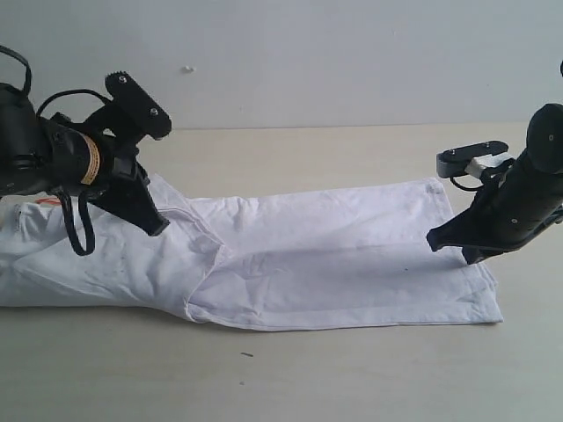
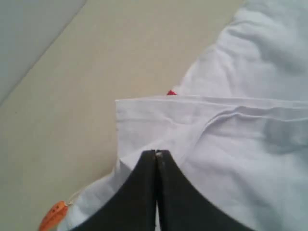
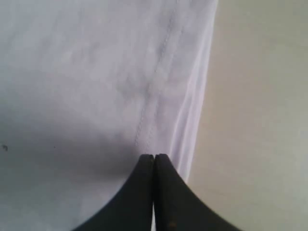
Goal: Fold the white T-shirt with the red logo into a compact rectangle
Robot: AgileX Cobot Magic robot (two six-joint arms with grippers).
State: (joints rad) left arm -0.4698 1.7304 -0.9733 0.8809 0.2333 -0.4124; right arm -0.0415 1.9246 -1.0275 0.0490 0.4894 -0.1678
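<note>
The white T-shirt (image 1: pixel 334 264) lies flat on the table, folded lengthwise into a long band. Only a sliver of the red logo (image 2: pixel 171 93) peeks from under a folded edge. The orange neck tag (image 2: pixel 53 216) shows at the shirt's left end. My left gripper (image 1: pixel 158 227) hangs above the shirt near the sleeve fold, and in the left wrist view the left gripper (image 2: pixel 156 153) is shut with a speck of white cloth between its tips. My right gripper (image 1: pixel 433 239) is shut, tips down on the hem by the shirt's right edge; the right gripper (image 3: pixel 154 156) shows nothing between its tips.
The beige table (image 1: pixel 308 378) stretches in front of and behind the shirt. A grey wall (image 1: pixel 308 53) rises behind the table's far edge.
</note>
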